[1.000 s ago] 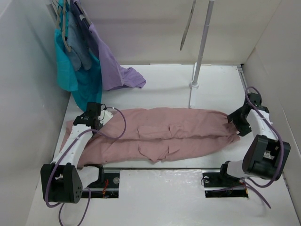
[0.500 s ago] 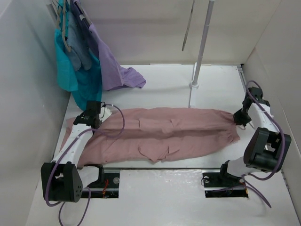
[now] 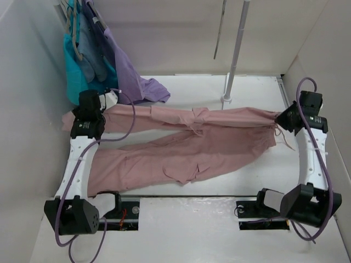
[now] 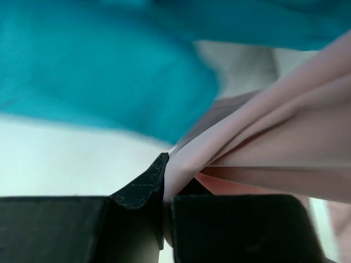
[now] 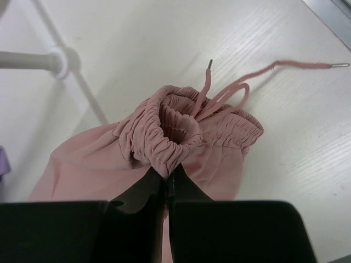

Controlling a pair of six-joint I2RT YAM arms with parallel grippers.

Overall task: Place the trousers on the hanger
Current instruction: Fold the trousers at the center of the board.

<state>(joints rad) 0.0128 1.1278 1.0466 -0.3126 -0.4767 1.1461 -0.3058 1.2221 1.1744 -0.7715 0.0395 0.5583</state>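
White walls (image 3: 33, 109) enclose a pale bench (image 3: 186, 230) on three sides. Just beyond the left pincer (image 3: 88, 116), a teal garment (image 3: 74, 74), a blue-grey garment (image 3: 93, 60) and a lavender garment (image 3: 131, 76) are hung together in the far corner. The lavender hem is spilled onto the bench close to the stretched cloth. From the left wrist, blurred teal cloth (image 4: 109, 66) is seen filling the space ahead of the left pincer (image 4: 167, 192).

A slim upright pole (image 3: 236, 49) is planted on the bench beyond the trousers (image 3: 186, 150), between the two pincers and nearer the right pincer (image 3: 282, 118). Its round foot (image 5: 57, 61) is seen ahead and to the left of the right pincer (image 3: 282, 118). The hanger (image 3: 220, 30) is hung high beside that pole, seen as a thin grey sliver, well apart from both pincers.

The trousers are dusty pink and creased, and are spread across the bench from one pincer to the other. One leg is drawn into a taut band between them; the other is slack on the side nearer the arm bases, with folds and a pocket flap showing.

The left pincer is closed on a fold of pink cloth at the leg end. The right pincer (image 5: 166, 183) is clamped on the gathered elastic waistband (image 5: 170, 137), which is bunched into a ruffled knot above the fingers. A drawstring (image 5: 241, 82) is trailed over the bench ahead of it.
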